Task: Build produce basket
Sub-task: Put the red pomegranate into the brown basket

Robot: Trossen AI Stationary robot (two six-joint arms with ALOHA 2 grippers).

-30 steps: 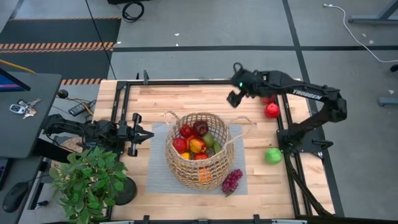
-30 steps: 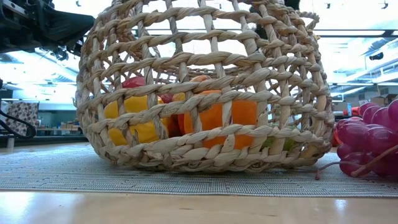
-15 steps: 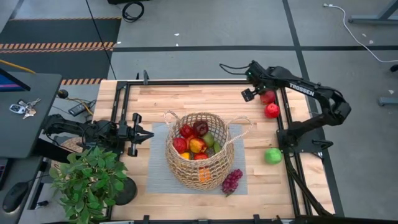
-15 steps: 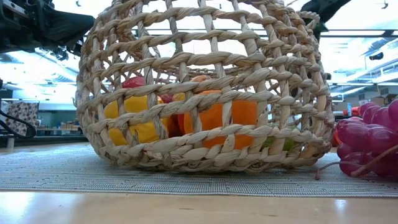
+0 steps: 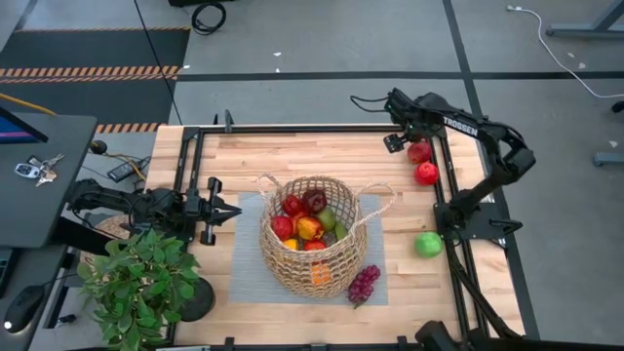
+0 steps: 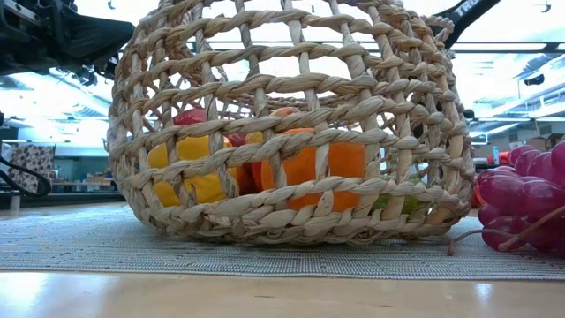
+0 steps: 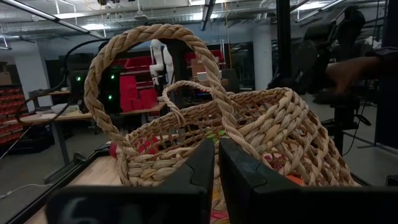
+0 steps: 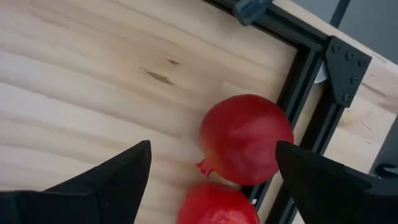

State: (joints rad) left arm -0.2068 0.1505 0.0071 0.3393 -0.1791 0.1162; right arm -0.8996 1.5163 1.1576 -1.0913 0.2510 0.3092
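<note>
High view: the basket [image 5: 313,237], tan open-weave wicker with two loop handles, stands on a grey mat [image 5: 249,273] at table centre, holding red, yellow and green produce [image 5: 307,220]. Purple grapes [image 5: 363,284] lie just beside it; a green apple [image 5: 428,244] and two red fruits [image 5: 422,163] sit near the right edge. The right gripper [image 5: 396,142] hovers beside those red fruits.

Low view: orange and yellow pieces show through the weave.

Left wrist view: the left gripper [image 7: 217,157], fingers pressed together, faces a basket handle, holding nothing.

Right wrist view: fingers spread, empty, above the red fruits.
</note>
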